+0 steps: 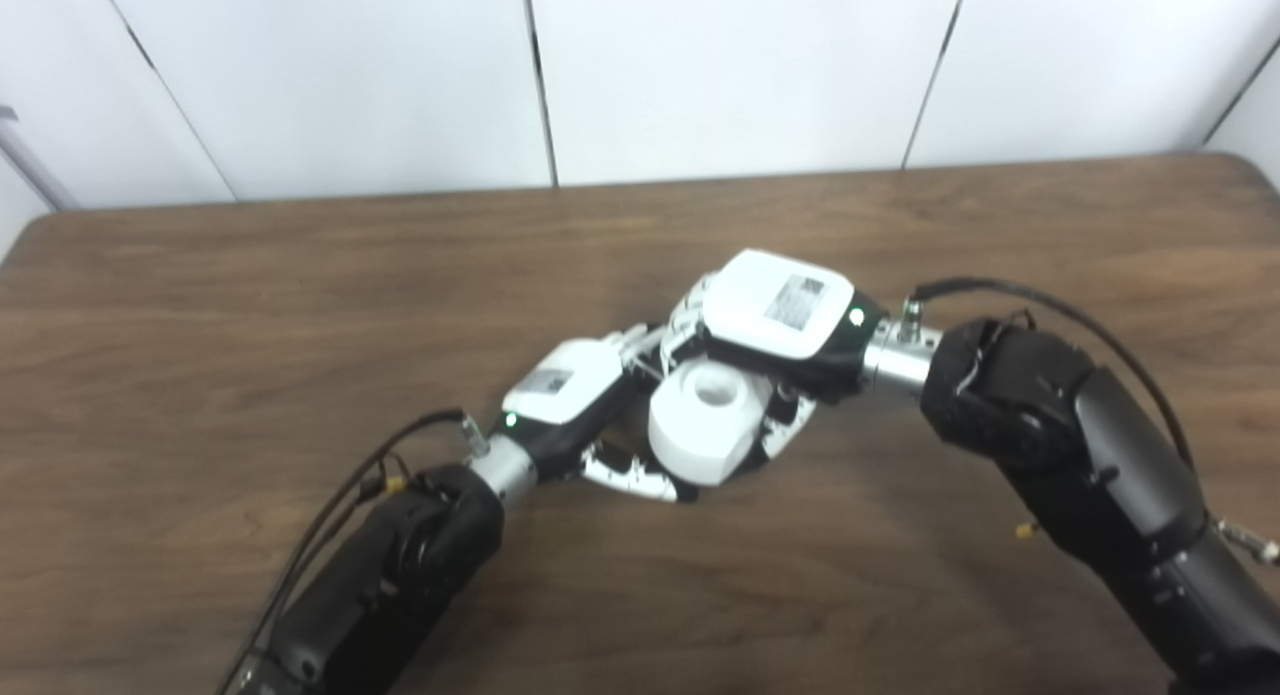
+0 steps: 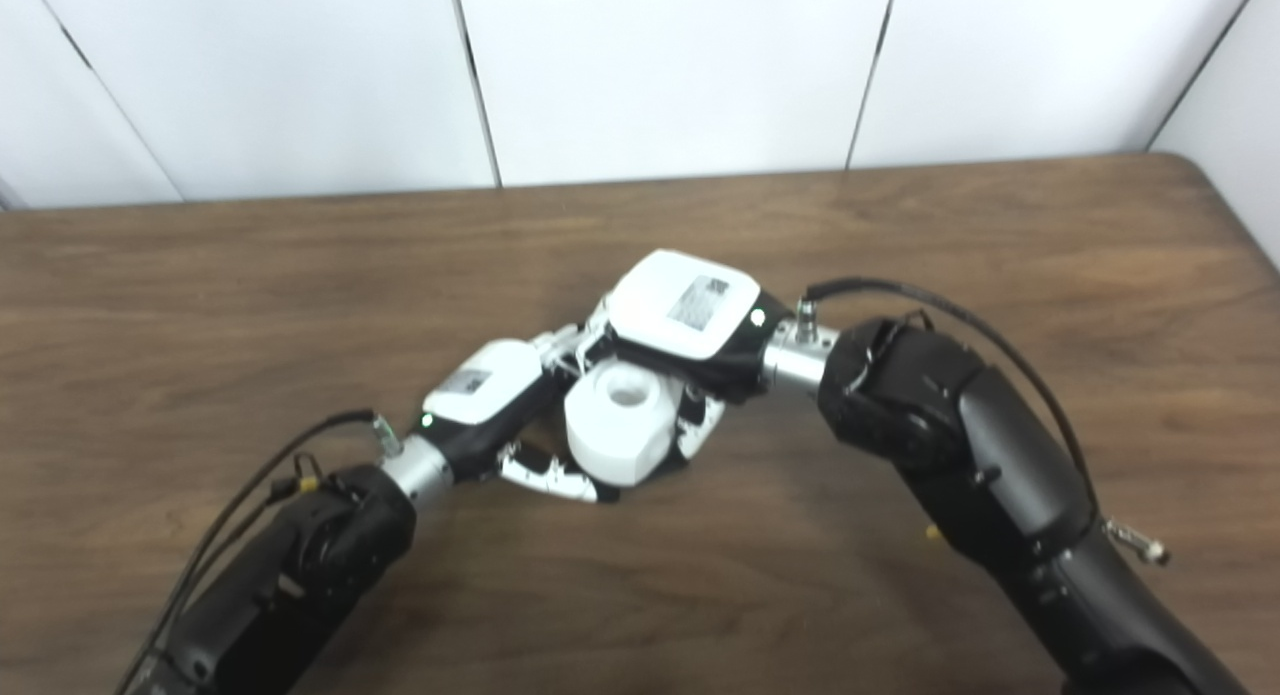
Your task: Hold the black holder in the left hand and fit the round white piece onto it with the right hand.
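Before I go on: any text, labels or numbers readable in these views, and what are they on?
No text can be read.
Sticker on the back of the right hand: printed, with what looks like a code patch, too blurred to read.
Sticker on the back of the left hand: too small and blurred to read.
Round white piece: no marking visible.
Wooden table: no marking visible.

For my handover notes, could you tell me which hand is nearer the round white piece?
Right, marginally. The right hand sits over the round white piece, fingers around it; the left hand is beside it on its left, thumb curling beneath.
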`<act>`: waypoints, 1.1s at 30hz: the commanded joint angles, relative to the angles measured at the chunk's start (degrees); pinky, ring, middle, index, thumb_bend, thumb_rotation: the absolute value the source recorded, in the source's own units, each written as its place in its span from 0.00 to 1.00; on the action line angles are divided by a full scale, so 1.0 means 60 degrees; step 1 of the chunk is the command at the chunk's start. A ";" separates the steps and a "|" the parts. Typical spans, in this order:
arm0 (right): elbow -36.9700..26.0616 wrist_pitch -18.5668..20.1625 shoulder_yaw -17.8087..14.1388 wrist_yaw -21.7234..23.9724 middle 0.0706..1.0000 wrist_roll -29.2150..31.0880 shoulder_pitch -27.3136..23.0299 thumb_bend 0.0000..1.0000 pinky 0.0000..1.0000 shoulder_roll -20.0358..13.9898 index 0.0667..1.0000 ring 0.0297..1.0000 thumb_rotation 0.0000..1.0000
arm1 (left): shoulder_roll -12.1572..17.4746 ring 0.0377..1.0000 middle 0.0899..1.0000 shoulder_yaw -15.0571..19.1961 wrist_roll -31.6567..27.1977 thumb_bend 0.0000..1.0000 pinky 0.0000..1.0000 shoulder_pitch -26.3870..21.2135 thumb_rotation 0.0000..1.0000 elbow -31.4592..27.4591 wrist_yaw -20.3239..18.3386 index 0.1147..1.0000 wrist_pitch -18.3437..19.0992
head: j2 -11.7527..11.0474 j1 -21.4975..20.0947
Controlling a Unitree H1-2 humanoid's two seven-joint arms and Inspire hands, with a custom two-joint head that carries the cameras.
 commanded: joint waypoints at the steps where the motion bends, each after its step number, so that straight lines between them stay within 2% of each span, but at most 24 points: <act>1: 0.0017 -0.0246 0.0054 -0.0106 0.66 -0.0028 -0.0270 0.52 0.73 -0.0158 0.44 0.73 0.13 | 0.0192 1.00 0.98 -0.0414 0.0195 0.52 0.97 0.0434 0.07 0.0117 -0.0858 0.42 0.0057 | 0.0017 -0.0055; 9: -0.0054 -0.0490 0.0142 0.0114 0.65 0.0042 -0.0341 0.52 0.74 -0.0653 0.44 0.73 0.13 | 0.0191 1.00 0.97 -0.0361 0.0207 0.52 0.95 0.0483 0.07 0.0112 -0.0740 0.42 0.0009 | 0.0066 -0.0067; 19: -0.0313 -0.0186 0.0160 0.0551 0.66 0.0144 -0.0351 0.52 0.79 -0.0910 0.45 0.75 0.14 | 0.0213 1.00 0.97 -0.0367 0.0231 0.52 0.96 0.0499 0.07 0.0081 -0.0796 0.42 0.0027 | 0.0108 -0.0078; 22: -0.0454 0.0163 0.0104 0.0646 0.68 -0.0059 -0.0271 0.52 0.80 -0.0814 0.46 0.75 0.14 | 0.0212 1.00 0.97 -0.0371 0.0208 0.52 0.96 0.0485 0.07 0.0118 -0.0829 0.42 0.0041 | 0.0113 -0.0060; 23: -0.0518 0.0322 0.0078 0.0681 0.68 -0.0162 -0.0228 0.69 0.79 -0.0767 0.57 0.75 0.17 | 0.0212 1.00 0.97 -0.0372 0.0217 0.52 0.96 0.0487 0.07 0.0125 -0.0818 0.42 0.0036 | 0.0113 -0.0060; 24: -0.0575 0.0463 0.0055 0.0707 0.70 -0.0239 -0.0189 0.82 0.78 -0.0724 0.69 0.75 0.19 | 0.0212 1.00 0.97 -0.0370 0.0216 0.52 0.95 0.0489 0.07 0.0122 -0.0817 0.42 0.0038 | 0.0113 -0.0060; 25: -0.0623 0.0572 0.0032 0.0717 0.71 -0.0312 -0.0156 0.86 0.77 -0.0686 0.75 0.75 0.20 | 0.0214 1.00 0.97 -0.0367 0.0197 0.52 0.95 0.0490 0.07 0.0107 -0.0836 0.42 0.0047 | 0.0113 -0.0060; 27: -0.0674 0.0739 0.0009 0.0735 0.73 -0.0403 -0.0127 0.88 0.78 -0.0624 0.83 0.76 0.22 | 0.0213 1.00 0.97 -0.0370 0.0182 0.52 0.96 0.0472 0.07 0.0133 -0.0861 0.42 0.0051 | 0.0085 -0.0105; 33: -0.0615 0.0692 -0.0166 0.0279 0.73 -0.0629 -0.0025 0.87 0.74 -0.0490 0.85 0.75 0.19 | 0.0185 1.00 0.97 -0.0381 0.0235 0.52 0.95 0.0459 0.07 0.0235 -0.0763 0.42 -0.0010 | 0.0052 -0.0123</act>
